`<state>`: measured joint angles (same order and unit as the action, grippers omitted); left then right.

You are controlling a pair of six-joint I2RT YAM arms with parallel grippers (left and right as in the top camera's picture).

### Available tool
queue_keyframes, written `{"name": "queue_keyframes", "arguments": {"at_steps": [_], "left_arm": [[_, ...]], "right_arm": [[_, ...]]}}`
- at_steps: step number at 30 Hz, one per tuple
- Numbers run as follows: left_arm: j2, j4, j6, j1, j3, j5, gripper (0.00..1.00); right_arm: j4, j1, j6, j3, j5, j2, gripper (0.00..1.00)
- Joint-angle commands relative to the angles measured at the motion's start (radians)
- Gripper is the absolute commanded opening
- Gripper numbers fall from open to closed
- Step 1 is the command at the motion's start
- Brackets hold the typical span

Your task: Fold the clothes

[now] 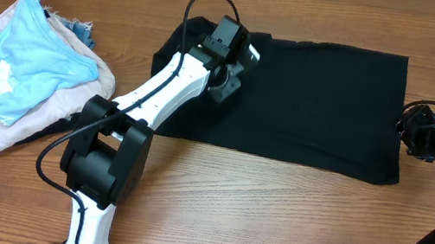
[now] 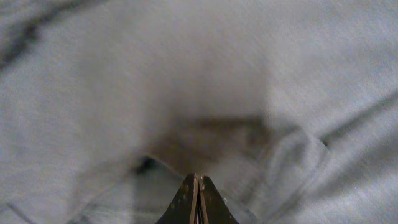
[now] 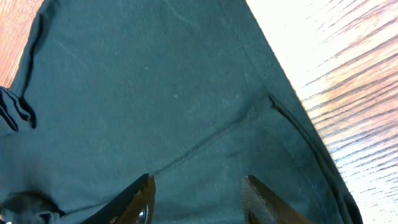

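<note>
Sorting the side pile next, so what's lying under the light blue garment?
A pale beige-pink garment lies under the light blue garment; a bluish scrap shows behind. Deeper still, a black garment's edge shows.

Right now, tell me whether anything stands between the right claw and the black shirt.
Nothing visible does. The right claw hangs open over the right edge of the black shirt, with only bare fabric showing between its fingers. The pile of other garments lies far left on the table, apart from the shirt.
</note>
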<state>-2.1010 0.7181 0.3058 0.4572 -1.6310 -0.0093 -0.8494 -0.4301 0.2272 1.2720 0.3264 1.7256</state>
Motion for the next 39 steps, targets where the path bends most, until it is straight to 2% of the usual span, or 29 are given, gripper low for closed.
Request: {"name": "queue_keyframes", "arguments": {"at_steps": [1, 4, 16, 20, 23, 30, 35, 37, 39], "left_arm": [[-0.013, 0.123, 0.079, 0.025, -0.017, 0.137, 0.04], [-0.018, 0.127, 0.134, 0.045, 0.010, 0.135, 0.04], [-0.029, -0.010, 0.143, 0.051, 0.128, 0.121, 0.04], [-0.078, -0.026, 0.142, 0.051, 0.128, 0.064, 0.04], [-0.090, -0.081, 0.076, 0.051, 0.120, -0.076, 0.04], [-0.090, -0.069, 0.055, 0.049, -0.037, -0.138, 0.04], [-0.090, -0.200, 0.056, 0.032, -0.056, -0.258, 0.04], [-0.090, -0.189, 0.051, 0.028, -0.072, -0.281, 0.04], [-0.089, -0.116, 0.013, 0.027, -0.117, -0.312, 0.16]], "right_arm": [[0.008, 0.003, -0.011, 0.010, 0.008, 0.001, 0.49], [0.010, 0.003, -0.011, 0.010, 0.008, 0.001, 0.49], [0.007, 0.003, -0.011, 0.010, 0.004, 0.002, 0.49], [0.011, 0.003, -0.011, 0.010, 0.004, 0.001, 0.49], [0.010, 0.003, -0.011, 0.010, 0.004, 0.001, 0.49], [0.011, 0.003, -0.011, 0.010, 0.004, 0.001, 0.49], [0.010, 0.003, -0.011, 0.010, 0.005, 0.001, 0.48], [0.006, 0.003, -0.011, 0.010, 0.005, 0.001, 0.48], [0.007, 0.003, -0.011, 0.010, 0.005, 0.001, 0.49]]}}
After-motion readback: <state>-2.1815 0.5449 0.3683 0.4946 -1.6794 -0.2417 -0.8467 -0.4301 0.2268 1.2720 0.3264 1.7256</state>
